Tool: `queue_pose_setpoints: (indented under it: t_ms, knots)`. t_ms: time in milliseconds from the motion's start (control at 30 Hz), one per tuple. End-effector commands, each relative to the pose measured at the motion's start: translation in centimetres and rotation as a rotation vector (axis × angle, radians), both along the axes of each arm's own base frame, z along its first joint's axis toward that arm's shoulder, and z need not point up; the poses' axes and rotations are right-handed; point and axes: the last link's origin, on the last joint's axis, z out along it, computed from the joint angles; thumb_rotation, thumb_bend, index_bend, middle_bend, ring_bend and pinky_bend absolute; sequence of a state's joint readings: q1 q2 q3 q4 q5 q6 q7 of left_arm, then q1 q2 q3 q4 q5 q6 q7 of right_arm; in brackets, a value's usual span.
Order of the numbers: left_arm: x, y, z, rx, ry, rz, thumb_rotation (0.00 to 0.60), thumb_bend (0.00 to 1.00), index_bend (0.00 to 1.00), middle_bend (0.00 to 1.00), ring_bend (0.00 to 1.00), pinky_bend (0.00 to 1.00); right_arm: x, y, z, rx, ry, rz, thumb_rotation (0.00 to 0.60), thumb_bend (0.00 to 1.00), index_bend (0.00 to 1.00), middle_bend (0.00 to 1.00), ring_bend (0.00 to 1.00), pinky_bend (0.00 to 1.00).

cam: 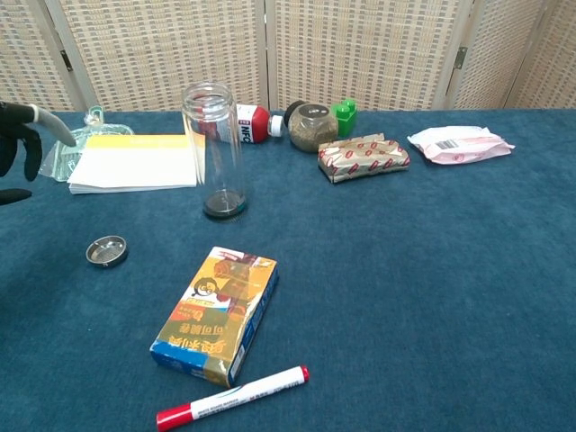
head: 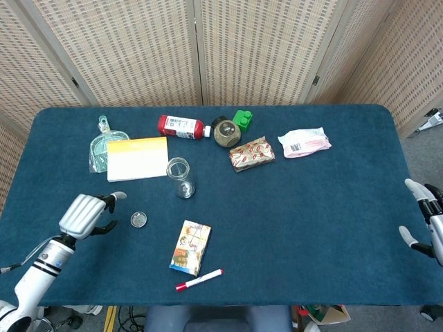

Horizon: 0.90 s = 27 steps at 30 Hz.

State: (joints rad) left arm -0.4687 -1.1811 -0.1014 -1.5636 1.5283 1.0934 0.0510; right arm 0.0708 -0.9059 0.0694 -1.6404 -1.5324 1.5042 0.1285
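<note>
My left robot hand (head: 86, 213) is hovering empty, fingers apart, above the desk (head: 311, 207), reaching toward the cap (head: 138, 219) just beside it. To take the cap well, I judge I should lower flat and pinch its rim. The jar (head: 179, 177) is standing near. My right robot hand (head: 426, 225) is idling, also empty and spread, at the desk's edge.

table (head: 332, 207): blue cloth | on it: glass jar (head: 179, 177), lid (head: 138, 219), box (head: 190, 247), marker (head: 199, 279), notepad (head: 138, 158)
</note>
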Motion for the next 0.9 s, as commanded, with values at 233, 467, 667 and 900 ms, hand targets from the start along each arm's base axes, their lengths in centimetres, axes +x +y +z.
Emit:
queue_pose_setpoints:
  t_ms: [233,467,667,900]
  knots:
    - [-0.9,1.5,-3.1,-0.063,0.077,-0.076,0.600,0.32,0.45,0.89,0.88,1.00,-0.2,0.0,-0.1,0.007,-0.002,-0.005,0.600,0.29,0.02,0.13,0.08,0.23]
    - [-1.0,2.3,-4.8,-0.112,0.103,-0.098,0.600,0.32,0.45,0.89,0.88,1.00,-0.3,0.0,-0.2,0.013,0.000,-0.011,0.600,0.29,0.02,0.13,0.08,0.23]
    - [-0.9,2.8,-6.2,-0.138,0.110,-0.119,0.600,0.32,0.44,0.89,0.88,1.00,-0.4,0.1,-0.2,0.014,0.002,-0.018,0.600,0.29,0.02,0.13,0.08,0.23]
    - [-0.8,3.3,-7.9,-0.162,0.132,-0.145,0.600,0.32,0.44,0.90,0.89,1.00,-0.5,0.2,-0.2,0.015,0.002,-0.023,0.600,0.29,0.02,0.13,0.08,0.23]
